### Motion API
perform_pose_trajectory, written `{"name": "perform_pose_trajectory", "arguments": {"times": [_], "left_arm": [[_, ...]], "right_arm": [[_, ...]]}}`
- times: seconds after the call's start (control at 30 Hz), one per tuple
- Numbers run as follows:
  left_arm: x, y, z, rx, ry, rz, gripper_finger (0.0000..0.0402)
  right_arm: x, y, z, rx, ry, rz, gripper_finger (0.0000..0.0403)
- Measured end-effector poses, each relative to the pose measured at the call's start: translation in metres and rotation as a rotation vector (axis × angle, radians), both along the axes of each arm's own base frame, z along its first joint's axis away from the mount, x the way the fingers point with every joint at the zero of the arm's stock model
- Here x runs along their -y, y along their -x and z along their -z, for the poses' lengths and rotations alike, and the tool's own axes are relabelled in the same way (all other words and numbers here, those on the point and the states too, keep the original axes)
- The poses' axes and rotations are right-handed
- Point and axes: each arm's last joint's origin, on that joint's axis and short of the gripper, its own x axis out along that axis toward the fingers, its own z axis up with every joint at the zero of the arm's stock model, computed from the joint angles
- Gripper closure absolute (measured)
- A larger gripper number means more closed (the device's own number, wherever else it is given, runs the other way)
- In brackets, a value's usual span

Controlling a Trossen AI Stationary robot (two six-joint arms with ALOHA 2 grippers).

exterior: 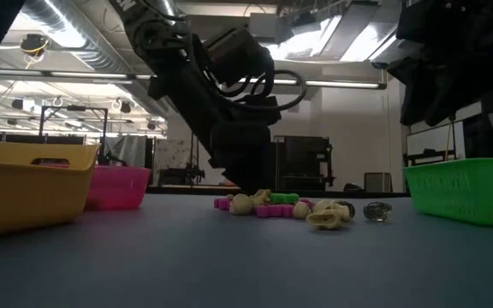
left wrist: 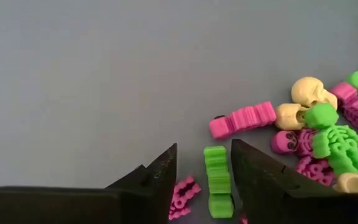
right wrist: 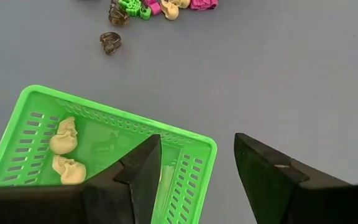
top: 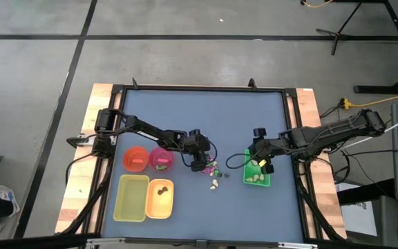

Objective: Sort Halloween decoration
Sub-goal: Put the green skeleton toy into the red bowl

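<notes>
From above, my left gripper (top: pixel 200 164) sits at the edge of the trinket pile (top: pixel 213 174), right of the pink bowl (top: pixel 161 159). Only my left wrist view shows its jaws spread around a green piece (left wrist: pixel 217 180). My right gripper (top: pixel 260 163) hovers over the green tray (top: pixel 257 181), jaws apart and empty; its wrist view reveals two cream skulls (right wrist: pixel 64 152) inside.

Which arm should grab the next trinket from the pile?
Left. The left gripper is open, its fingers either side of a green piece at the pile's edge. The right gripper hangs open over the green tray, away from the pile.
</notes>
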Motion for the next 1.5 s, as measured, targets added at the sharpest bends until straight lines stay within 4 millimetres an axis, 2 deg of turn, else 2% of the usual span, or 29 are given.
{"name": "perform_pose_trajectory", "arguments": {"times": [0.47, 1.5], "left_arm": [[0.0068, 0.0, 0.0001, -0.002, 0.0, 0.017, 0.03], [0.0065, 0.0004, 0.0003, -0.006, 0.0, 0.015, 0.0382]], "right_arm": [[0.0, 0.0, 0.0, 0.0, 0.0, 0.0, 0.0201], [0.0, 0.0001, 0.0, -0.001, 0.0, 0.0, 0.0201]]}}
